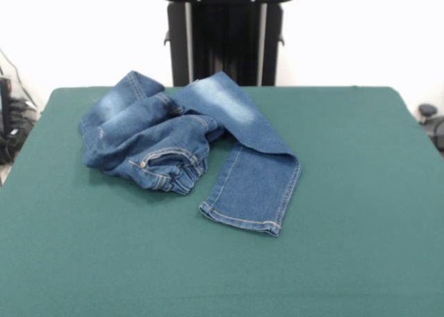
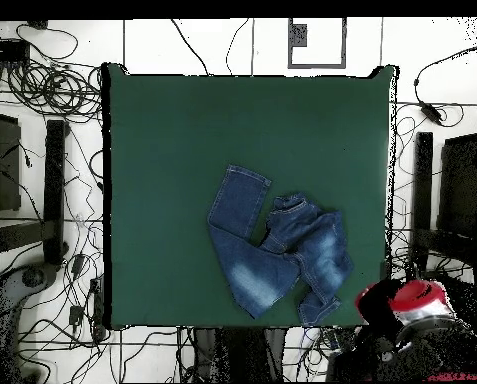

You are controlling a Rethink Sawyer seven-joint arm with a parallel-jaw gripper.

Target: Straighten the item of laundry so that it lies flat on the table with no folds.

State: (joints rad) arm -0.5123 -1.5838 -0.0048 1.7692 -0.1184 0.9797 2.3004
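1. Front view: the jeans (image 1: 187, 147) lie crumpled on the table (image 1: 347, 247) toward its far side, one leg stretched forward, the rest bunched in overlapping folds. Pinching several layers at once could drag the whole heap and leave the folds in
2. Overhead view: the jeans (image 2: 277, 255) sit near the table (image 2: 162, 150) edge; a careless pull could slide them off. Whether the gripper is open or closed cannot be told from either view

Front camera across table (image 1: 361, 261), overhead straight down (both share it)
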